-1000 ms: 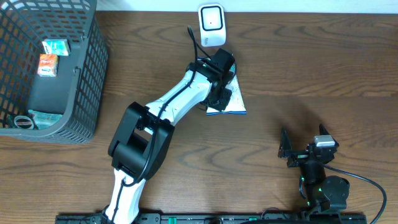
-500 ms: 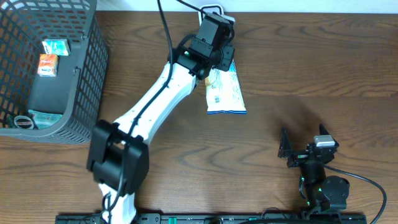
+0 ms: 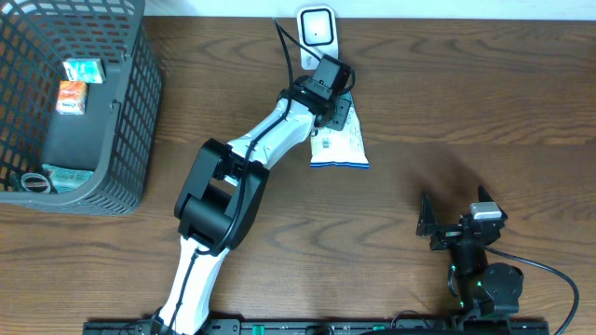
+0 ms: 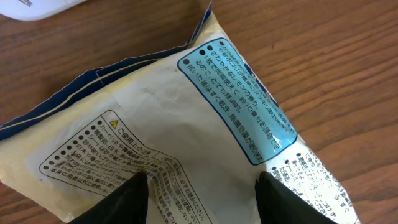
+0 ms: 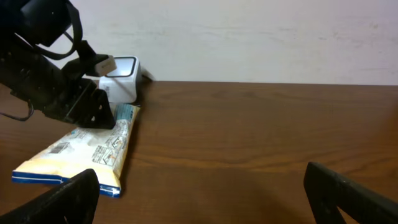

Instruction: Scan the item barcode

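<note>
The item, a cream snack packet (image 3: 341, 147) with blue edges and printed text, lies flat on the wooden table just in front of the white barcode scanner (image 3: 317, 28). My left gripper (image 3: 336, 109) hovers over the packet's far end, next to the scanner. In the left wrist view its black fingers (image 4: 118, 202) stand apart above the packet's printed face (image 4: 155, 118), which is not pinched; the left gripper (image 4: 202, 199) is open. My right gripper (image 3: 454, 214) rests open near the front right, far from the packet (image 5: 81, 152). A barcode shows on the packet's face, near its front end.
A dark mesh basket (image 3: 130, 140) stands at the left edge, holding small boxes (image 3: 73, 84) and other items. The left gripper's cable (image 3: 287, 51) runs beside the left arm. Bare wood lies between the packet and the right gripper (image 5: 205, 199).
The left arm rose, then came back down. Its jaws have spread and the packet still lies on the table. The right arm has not moved.
</note>
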{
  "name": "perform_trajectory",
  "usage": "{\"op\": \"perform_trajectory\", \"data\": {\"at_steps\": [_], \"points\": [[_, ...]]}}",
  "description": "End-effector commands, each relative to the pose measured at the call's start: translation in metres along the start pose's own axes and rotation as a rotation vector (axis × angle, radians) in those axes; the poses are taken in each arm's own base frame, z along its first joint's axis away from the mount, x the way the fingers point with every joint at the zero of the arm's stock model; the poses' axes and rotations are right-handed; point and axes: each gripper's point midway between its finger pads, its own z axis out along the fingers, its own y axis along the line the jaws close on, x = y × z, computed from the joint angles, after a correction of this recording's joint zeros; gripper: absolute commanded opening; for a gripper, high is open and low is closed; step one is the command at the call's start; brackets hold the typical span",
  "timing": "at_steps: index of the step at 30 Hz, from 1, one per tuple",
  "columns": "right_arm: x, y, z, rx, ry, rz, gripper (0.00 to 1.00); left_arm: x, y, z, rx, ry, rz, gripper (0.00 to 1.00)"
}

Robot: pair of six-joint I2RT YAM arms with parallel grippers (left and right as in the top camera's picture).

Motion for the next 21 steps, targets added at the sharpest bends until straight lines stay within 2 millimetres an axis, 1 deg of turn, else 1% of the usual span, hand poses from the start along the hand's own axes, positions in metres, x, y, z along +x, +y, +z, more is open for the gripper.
{"op": "perform_trajectory", "data": {"at_steps": [1, 4, 6, 8, 9, 10, 11, 12, 14, 16, 17, 19, 20, 21], "points": [[0.0, 0.002, 0.0, -0.01, 0.0, -0.012, 0.99, -0.023, -0.002, -0.027, -0.001, -0.066, 0.005, 0.56], [0.0, 0.002, 0.0, -0.01, -0.001, -0.012, 0.99, -0.048, -0.006, -0.064, 0.012, -0.14, 0.005, 0.57], [0.0, 0.002, 0.0, -0.01, -0.001, -0.012, 0.99, -0.058, -0.008, -0.09, 0.017, -0.172, 0.005, 0.62], [0.0, 0.002, 0.0, -0.01, 0.0, -0.012, 0.99, -0.059, -0.007, -0.108, 0.015, -0.171, 0.004, 0.63], [0.0, 0.002, 0.0, -0.01, 0.0, -0.012, 0.99, -0.054, -0.005, -0.115, 0.011, -0.149, 0.003, 0.63], [0.0, 0.002, 0.0, -0.01, -0.001, -0.012, 0.99, -0.051, -0.004, -0.116, 0.007, -0.136, 0.002, 0.63], [0.0, 0.002, 0.0, -0.01, 0.0, -0.012, 0.99, -0.043, -0.002, -0.116, 0.001, -0.102, 0.001, 0.65], [0.0, 0.002, 0.0, -0.01, -0.001, -0.012, 0.99, -0.038, 0.0, -0.116, -0.003, -0.083, -0.001, 0.69], [0.0, 0.002, 0.0, -0.01, -0.001, -0.012, 0.99, -0.022, 0.007, -0.11, -0.018, -0.021, -0.009, 0.78], [0.0, 0.002, 0.0, -0.01, 0.0, -0.012, 0.99, -0.011, 0.018, -0.105, -0.036, 0.03, -0.035, 0.87], [0.0, 0.002, 0.0, -0.01, 0.0, -0.012, 0.99, -0.002, 0.033, -0.101, -0.055, 0.067, -0.101, 0.89], [0.0, 0.002, 0.0, -0.01, 0.0, -0.012, 0.99, 0.003, 0.044, -0.1, -0.018, 0.098, -0.172, 0.9], [0.0, 0.002, 0.0, -0.01, 0.0, -0.012, 0.99, 0.004, 0.045, -0.1, 0.023, 0.109, -0.192, 0.98], [0.0, 0.002, 0.0, -0.01, 0.0, -0.012, 0.99, 0.005, 0.045, -0.101, 0.078, 0.122, -0.216, 0.98]]}}
